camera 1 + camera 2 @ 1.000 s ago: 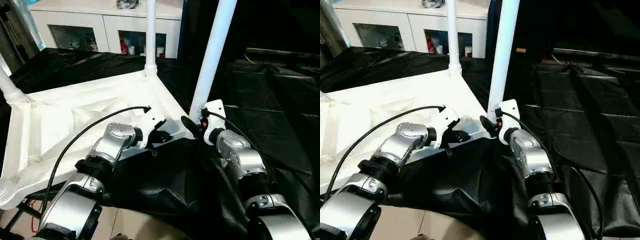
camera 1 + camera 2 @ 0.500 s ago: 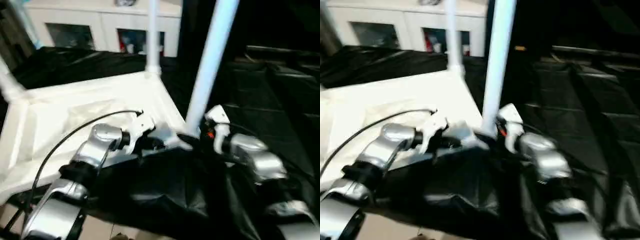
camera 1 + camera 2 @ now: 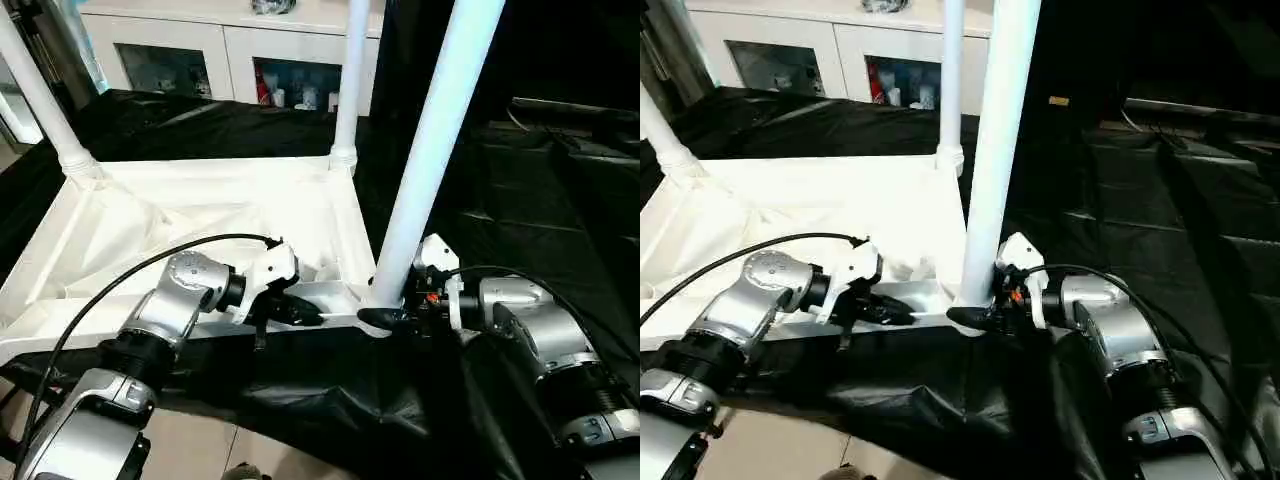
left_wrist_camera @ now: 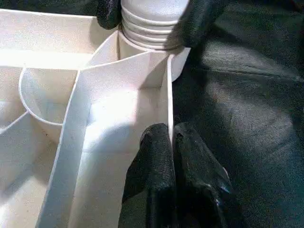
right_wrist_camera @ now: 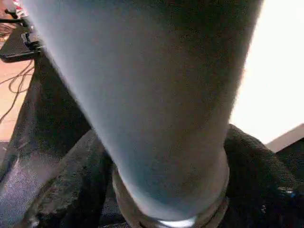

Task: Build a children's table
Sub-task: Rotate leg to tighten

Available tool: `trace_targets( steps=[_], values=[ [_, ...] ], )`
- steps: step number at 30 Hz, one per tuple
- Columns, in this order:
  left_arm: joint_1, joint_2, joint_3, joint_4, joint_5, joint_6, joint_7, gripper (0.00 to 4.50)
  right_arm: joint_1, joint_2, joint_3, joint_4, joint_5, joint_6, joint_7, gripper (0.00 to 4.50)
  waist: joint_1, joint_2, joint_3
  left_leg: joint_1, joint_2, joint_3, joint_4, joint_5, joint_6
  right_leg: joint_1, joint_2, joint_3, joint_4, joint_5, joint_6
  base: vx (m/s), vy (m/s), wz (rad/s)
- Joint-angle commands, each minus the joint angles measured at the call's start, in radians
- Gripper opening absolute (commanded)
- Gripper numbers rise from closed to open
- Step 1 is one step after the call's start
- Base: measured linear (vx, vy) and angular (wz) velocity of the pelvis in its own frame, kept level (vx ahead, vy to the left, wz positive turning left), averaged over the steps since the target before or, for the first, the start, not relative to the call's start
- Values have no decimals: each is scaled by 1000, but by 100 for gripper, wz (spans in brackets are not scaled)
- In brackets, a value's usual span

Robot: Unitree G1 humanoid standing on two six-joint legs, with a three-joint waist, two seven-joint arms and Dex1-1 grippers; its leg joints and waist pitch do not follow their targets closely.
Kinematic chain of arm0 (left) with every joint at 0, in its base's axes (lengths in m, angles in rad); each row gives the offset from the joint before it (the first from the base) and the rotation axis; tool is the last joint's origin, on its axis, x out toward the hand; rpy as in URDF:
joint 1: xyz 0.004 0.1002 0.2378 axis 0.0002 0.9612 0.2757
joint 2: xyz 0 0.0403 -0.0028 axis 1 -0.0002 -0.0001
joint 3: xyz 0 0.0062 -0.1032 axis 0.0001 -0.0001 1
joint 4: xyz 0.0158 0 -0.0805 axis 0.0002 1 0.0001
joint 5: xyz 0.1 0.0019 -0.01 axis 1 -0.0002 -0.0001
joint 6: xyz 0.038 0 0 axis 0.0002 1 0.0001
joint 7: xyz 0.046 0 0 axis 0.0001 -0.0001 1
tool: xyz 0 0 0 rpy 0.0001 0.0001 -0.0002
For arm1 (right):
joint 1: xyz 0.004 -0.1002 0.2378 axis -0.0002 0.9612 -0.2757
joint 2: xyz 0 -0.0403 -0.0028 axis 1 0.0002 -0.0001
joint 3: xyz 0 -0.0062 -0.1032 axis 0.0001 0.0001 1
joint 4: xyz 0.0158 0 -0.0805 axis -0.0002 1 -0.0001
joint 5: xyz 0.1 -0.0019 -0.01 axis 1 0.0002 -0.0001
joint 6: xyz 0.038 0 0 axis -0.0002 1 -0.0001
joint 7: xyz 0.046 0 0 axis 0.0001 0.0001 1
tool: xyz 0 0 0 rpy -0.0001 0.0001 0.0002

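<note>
The white table top point(image 3: 190, 215) lies upside down on black cloth, its ribbed underside facing up. Three white legs stand in its corner sockets: one far left point(image 3: 40, 95), one at the back point(image 3: 350, 80), and a near one point(image 3: 435, 160) at the front right corner. My left gripper point(image 3: 305, 316) is shut on the thin front rim point(image 4: 167, 95) just left of that corner. My right gripper point(image 3: 390, 318) is shut on the near leg's ribbed base point(image 4: 152, 21), with a black finger point(image 5: 52, 190) on either side of it.
A white cabinet point(image 3: 200, 45) with glass doors stands at the back. Black cloth point(image 3: 540, 200) covers the surface to the right and hangs in folds over the front edge. Light floor point(image 3: 200, 450) shows below. A black cable point(image 3: 120, 290) arcs over my left forearm.
The whole picture has shifted, so the camera has moved. Both grippers stay at the front right corner. My right forearm now lies lower and further right, with its fingers wrapped round the leg's base.
</note>
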Motion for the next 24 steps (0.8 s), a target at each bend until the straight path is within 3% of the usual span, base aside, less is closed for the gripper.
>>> trace_targets(
  steps=[1, 2, 9, 14, 19, 20, 21, 22, 24],
  values=[
    [-16, -3, -1, -45, -27, -21, -22, 0, 11, 8, 20, -30, 18, 14, 25, 303, -1, -3, -72, 2, 49, -12, -69, -142, 65, 61, -76, 64, -66, -231, -193, 0, 0, 0],
    [-15, -3, -1, -44, -27, -22, -21, 0, 12, 11, 23, -30, 16, 11, 25, 285, -1, -2, -72, 3, 49, -12, -68, -141, 65, 60, -76, 64, -66, -232, -193, 0, 0, 0],
    [-23, -30, 18, -30, -18, -1, 62, 0, 28, 55, 10, -20, 18, 3, -51, 276, -1, -4, -70, 3, 49, -12, -69, -148, 58, 58, -78, 65, -69, -253, -186, 0, 0, 0],
    [-62, -115, 45, 3, 5, 81, 249, 0, 17, 185, -39, 46, -22, 16, -325, 275, -13, -3, -68, 7, 45, -15, -74, -174, 25, 55, -79, 64, -79, -333, -158, 0, 0, 0],
    [-118, -199, 57, 67, 23, 111, 398, 0, -17, 303, -90, 117, -29, 31, -539, 275, -24, -5, -66, 9, 39, -16, -74, -192, 15, 54, -79, 63, -89, -379, -140, 0, 0, 0],
    [-144, -234, 59, 96, 23, 116, 435, 0, -40, 350, -108, 154, -33, 26, -623, 275, -26, 4, -66, 9, 38, -15, -73, -190, 15, 52, -79, 64, -91, -379, -138, 0, 0, 0],
    [-155, -250, 59, 109, 26, 115, 453, 0, -53, 370, -112, 175, -35, 18, -654, 275, -26, 2, -67, 10, 38, -17, -74, -190, 12, 52, -79, 63, -90, -376, -137, 0, 0, 0],
    [-164, -265, 60, 118, 27, 115, 462, 0, -66, 391, -110, 197, -42, -7, -674, 275, -27, 7, -68, 11, 37, -16, -74, -192, 12, 53, -77, 63, -90, -364, -139, 0, 0, 0],
    [-169, -274, 60, 122, 28, 115, 467, 0, -74, 403, -105, 210, -50, -29, -682, 275, -29, 3, -68, 8, 37, -16, -74, -192, 16, 56, -78, 62, -88, -345, -144, 0, 0, 0]
  ],
)
